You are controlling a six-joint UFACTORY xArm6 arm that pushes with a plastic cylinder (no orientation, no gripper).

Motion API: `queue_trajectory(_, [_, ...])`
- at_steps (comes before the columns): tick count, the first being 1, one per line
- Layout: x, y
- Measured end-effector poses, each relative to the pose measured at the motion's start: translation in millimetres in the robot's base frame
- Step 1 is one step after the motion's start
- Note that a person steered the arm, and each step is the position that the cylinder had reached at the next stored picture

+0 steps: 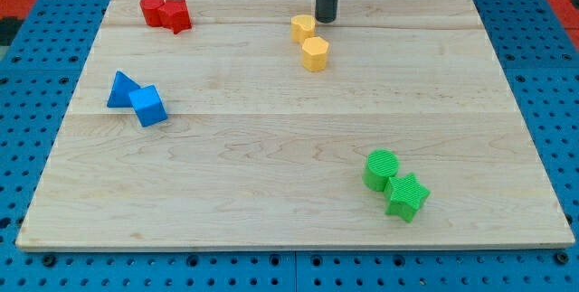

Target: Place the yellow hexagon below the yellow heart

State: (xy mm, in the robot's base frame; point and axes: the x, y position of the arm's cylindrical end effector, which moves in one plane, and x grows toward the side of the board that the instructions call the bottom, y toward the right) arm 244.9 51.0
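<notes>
The rod's tip [326, 18] stood on the counter [289, 147] near the view's top edge, a little right of the centre line. It carried no fingers at all, only the straight dark rod, so nothing was held and nothing could be said to be wide or narrow.

Just to the view's lower left of the tip lay the yellow heart [303, 28], close to the rod but with a sliver of wood showing between them. Directly below the heart, towards the view's bottom and slightly right, sat the yellow hexagon [315, 54]; the two yellow blocks were touching or very nearly so, and which one could not be told for certain. The hexagon was thus on the far side of the heart from the tip, and apart from the tip.

In the view's top left corner a red cylinder [152, 8] and a red star-like block [175, 14] rested against each other. Lower on the left side, a blue triangle [121, 90] leaned against a blue cube-like block [147, 106], the second a little lower and to the right. Near the view's bottom right, a green cylinder [381, 168] touched a green star [406, 195], which lay lower and to the right of it.

The counter itself was a pale wooden board set on a blue perforated base [36, 75].
</notes>
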Motion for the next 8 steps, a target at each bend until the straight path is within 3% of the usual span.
queue_trajectory(5, [-2.7, -13.8])
queue_trajectory(8, [119.8, -12.4])
